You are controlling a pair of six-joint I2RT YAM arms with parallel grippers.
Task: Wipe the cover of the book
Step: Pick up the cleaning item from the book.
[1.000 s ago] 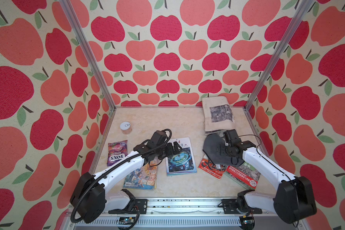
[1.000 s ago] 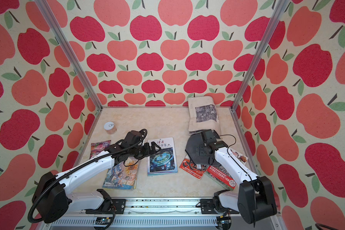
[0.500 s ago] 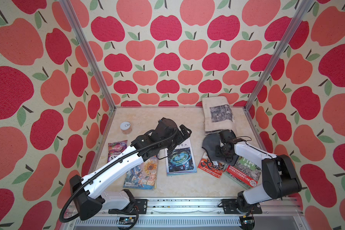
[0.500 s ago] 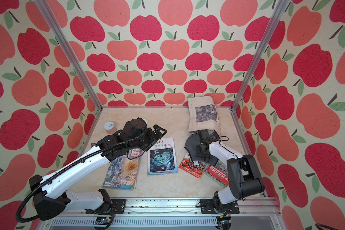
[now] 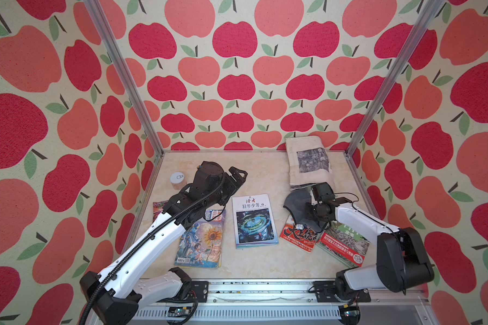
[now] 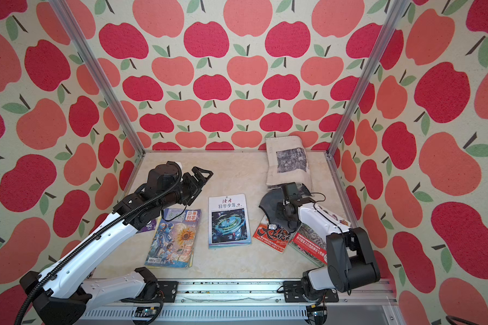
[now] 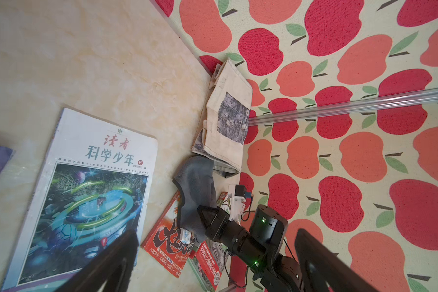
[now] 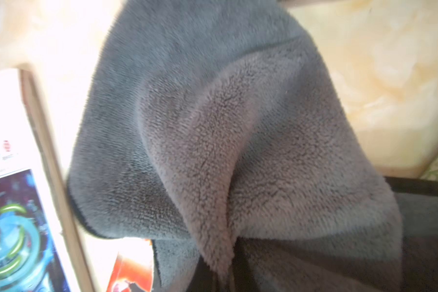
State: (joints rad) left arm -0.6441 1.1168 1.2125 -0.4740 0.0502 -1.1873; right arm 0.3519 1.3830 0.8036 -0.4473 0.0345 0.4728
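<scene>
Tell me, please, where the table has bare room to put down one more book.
Bare: the back middle, between the small cylinder, the white magazine and the folded bag; also the front strip before the rail. Crowded: the right side, where grey cloth and overlapping magazines lie.

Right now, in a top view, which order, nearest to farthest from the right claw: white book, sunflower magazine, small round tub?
1. white book, table middle, beside the right claw gripping the grey cloth.
2. sunflower magazine, further left.
3. small round tub, back left, farthest.
</scene>
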